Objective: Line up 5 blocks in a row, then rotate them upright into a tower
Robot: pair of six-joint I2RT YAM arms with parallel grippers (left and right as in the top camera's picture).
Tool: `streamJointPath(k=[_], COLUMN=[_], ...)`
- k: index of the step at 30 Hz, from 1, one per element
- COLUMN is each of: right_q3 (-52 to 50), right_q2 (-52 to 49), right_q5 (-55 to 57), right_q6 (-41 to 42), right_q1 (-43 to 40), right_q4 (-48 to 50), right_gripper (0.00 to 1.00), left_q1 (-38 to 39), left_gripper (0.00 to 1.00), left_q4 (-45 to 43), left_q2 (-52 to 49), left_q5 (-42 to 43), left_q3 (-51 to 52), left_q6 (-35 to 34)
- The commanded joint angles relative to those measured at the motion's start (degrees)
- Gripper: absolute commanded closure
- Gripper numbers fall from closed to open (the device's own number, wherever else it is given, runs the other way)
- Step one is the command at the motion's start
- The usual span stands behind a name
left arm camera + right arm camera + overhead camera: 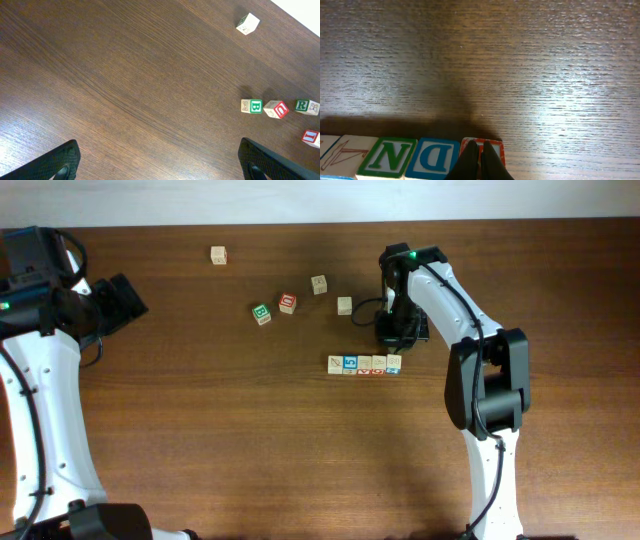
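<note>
A: Right gripper, what's the state?
B: Fingers pressed together, nothing btwn them. Tips sit over the red-bordered block at one end of the row of five blocks. Touching or not, can't tell.
A: Where's the row?
B: On the table, right of ctr, cubes side by side & touching. Wrist view reads the blue D block next to the red one, then the green N block, then one w/ a line drawing.
A: Left gripper?
B: Left gripper is far left, well apart from every cube, jaws spread wide, empty.
A: Other cubes?
B: Five loose blocks scattered btwn the row & the far edge. Legible: green B block, green R block. The red-faced cube btwn them is tilted, letter unclear. The pale cube lies off alone.
</note>
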State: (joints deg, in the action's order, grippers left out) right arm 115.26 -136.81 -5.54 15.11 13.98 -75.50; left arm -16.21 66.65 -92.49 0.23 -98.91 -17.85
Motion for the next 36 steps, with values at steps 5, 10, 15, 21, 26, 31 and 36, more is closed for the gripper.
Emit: streamJointPath(k=[5, 10, 15, 21, 26, 31, 36], right_q3=[-0.31, -0.31, -0.24, 10.84, 25.31, 24.55, 15.41], right_q2=[0.46, 0.46, 0.46, 0.92, 1.18, 1.09, 1.09], right_q5=[-0.44, -0.48, -0.44, -1.79, -1.79, -1.77, -1.77], right_q6=[-1.4, -1.38, -1.38, -0.72, -2.64, -2.91, -4.42], right_q1=[1.36, 1.38, 1.38, -1.46, -4.33, -6.91, -6.78], right_q4=[-0.22, -0.31, 0.07, -1.95, -12.46, -18.91, -18.64], right_gripper=[0.94, 0.96, 0.95, 0.85, 0.84, 0.85, 0.87], left_q1=[-0.09, -0.09, -0.09, -0.09, -0.09, -0.09, -0.09], left_gripper=[0.01, 0.01, 0.01, 0.01, 0.01, 0.01, 0.01], left_q4=[0.07, 0.07, 0.07, 0.07, 0.07, 0.07, 0.07], left_q2=[-0.57, -0.57, -0.57, -0.57, -0.57, -0.57, -0.57], left_q5=[0.61, 0.61, 0.61, 0.61, 0.61, 0.61, 0.63], left_q3=[-1.18, -1.18, -1.18, -1.18, -1.18, -1.18, -1.2], left_q6=[-0.59, -0.57, -0.59, -0.57, -0.57, -0.57, -0.59])
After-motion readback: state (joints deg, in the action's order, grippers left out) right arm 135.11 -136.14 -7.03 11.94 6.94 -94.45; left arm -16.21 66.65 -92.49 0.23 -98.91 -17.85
